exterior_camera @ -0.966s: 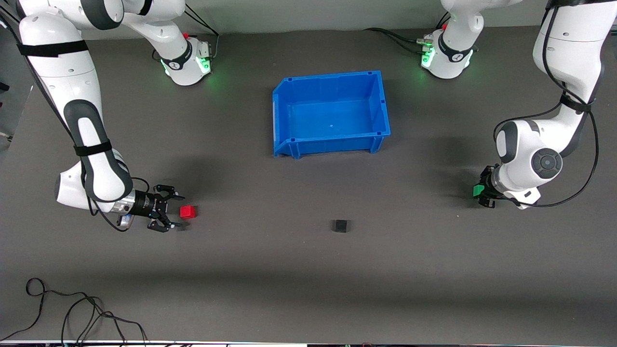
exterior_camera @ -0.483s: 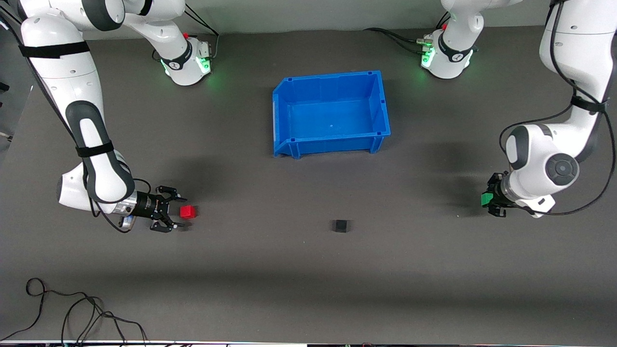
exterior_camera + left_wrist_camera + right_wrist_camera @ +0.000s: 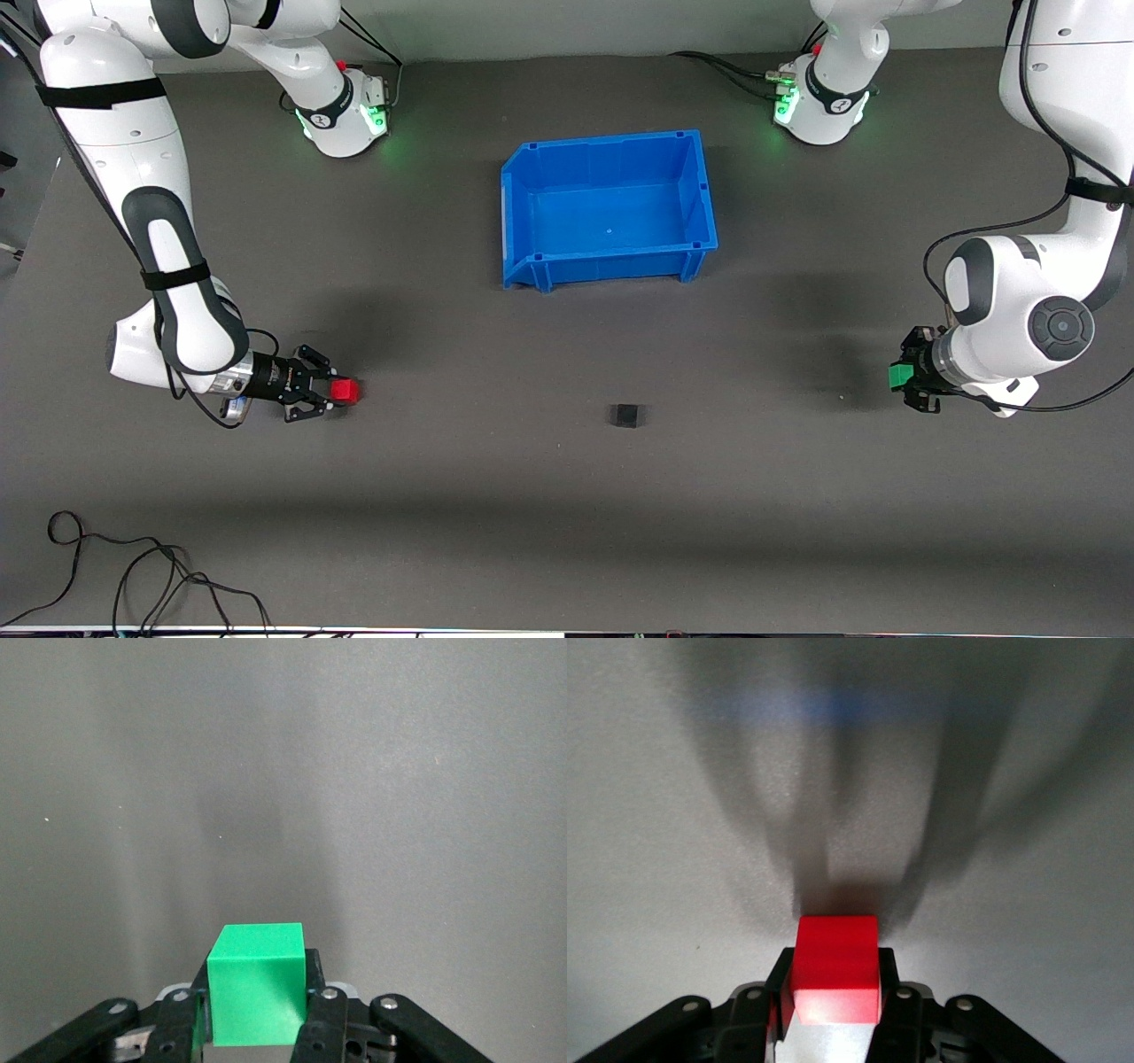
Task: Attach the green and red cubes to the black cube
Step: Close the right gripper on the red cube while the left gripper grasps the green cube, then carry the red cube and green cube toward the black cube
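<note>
The red cube [image 3: 346, 391] rests on the table toward the right arm's end. My right gripper [image 3: 335, 392] is low at the table and shut on it; the right wrist view shows the red cube [image 3: 837, 958] clamped between the fingertips of the right gripper [image 3: 833, 981]. My left gripper [image 3: 907, 381] is shut on the green cube [image 3: 898, 376] and holds it above the table at the left arm's end. The left wrist view shows the green cube [image 3: 257, 981] gripped on both sides by the left gripper [image 3: 257, 997]. The black cube [image 3: 626, 415] lies alone on the table between the two grippers.
A blue bin [image 3: 523, 168] stands empty mid-table, farther from the front camera than the black cube. Loose black cables [image 3: 133, 576] lie at the table's near edge toward the right arm's end.
My right gripper's fingers have closed on the red cube, which has stayed in place. My left arm has carried the green cube a little toward the left arm's end of the table.
</note>
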{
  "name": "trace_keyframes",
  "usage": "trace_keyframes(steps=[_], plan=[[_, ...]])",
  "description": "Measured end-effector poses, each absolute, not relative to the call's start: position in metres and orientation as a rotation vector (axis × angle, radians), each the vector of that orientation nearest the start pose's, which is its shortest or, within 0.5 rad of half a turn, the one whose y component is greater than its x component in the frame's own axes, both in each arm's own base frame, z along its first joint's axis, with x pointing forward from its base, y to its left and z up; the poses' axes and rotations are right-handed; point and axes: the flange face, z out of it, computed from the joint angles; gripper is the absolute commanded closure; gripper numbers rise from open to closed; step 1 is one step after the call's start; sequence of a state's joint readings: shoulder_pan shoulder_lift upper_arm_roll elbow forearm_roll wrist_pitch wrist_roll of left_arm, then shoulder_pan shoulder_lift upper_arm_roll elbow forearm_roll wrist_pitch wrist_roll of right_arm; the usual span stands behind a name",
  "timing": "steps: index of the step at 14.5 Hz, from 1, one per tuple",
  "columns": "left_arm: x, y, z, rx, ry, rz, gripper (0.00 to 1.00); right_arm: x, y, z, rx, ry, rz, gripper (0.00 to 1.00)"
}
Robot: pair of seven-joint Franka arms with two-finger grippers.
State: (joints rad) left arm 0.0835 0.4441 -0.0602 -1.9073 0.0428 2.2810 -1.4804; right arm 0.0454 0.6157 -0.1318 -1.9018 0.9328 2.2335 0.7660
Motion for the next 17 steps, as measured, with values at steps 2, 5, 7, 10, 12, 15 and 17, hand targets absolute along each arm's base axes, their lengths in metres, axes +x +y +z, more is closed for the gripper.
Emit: trace_keyframes(steps=[2,5,7,10,12,15,17], plan=[[0.624,0.009,0.262,-2.292,-2.082,0.065,1.0,0.611,-0.026,0.165,-1.901,1.815,0.544,0.77],[0.628,-0.004,0.268,-2.303,-2.082,0.05,1.0,0.62,-0.02,0.175,-1.906,1.783,0.542,0.77],[0.632,-0.008,0.273,-2.309,-2.083,0.043,1.0,0.629,-0.007,0.184,-1.908,1.757,0.547,0.77],[0.638,-0.017,0.283,-2.309,-2.103,0.032,1.0,0.646,0.041,0.202,-1.896,1.767,0.568,0.77],[0.642,-0.034,0.289,-2.301,-2.13,0.027,1.0,0.659,0.083,0.214,-1.879,1.79,0.584,0.77],[0.65,-0.087,0.293,-2.287,-2.184,0.03,1.0,0.674,0.141,0.225,-1.843,1.838,0.617,0.77],[0.658,-0.129,0.286,-2.275,-2.213,0.028,1.0,0.682,0.174,0.228,-1.816,1.871,0.637,0.76]])
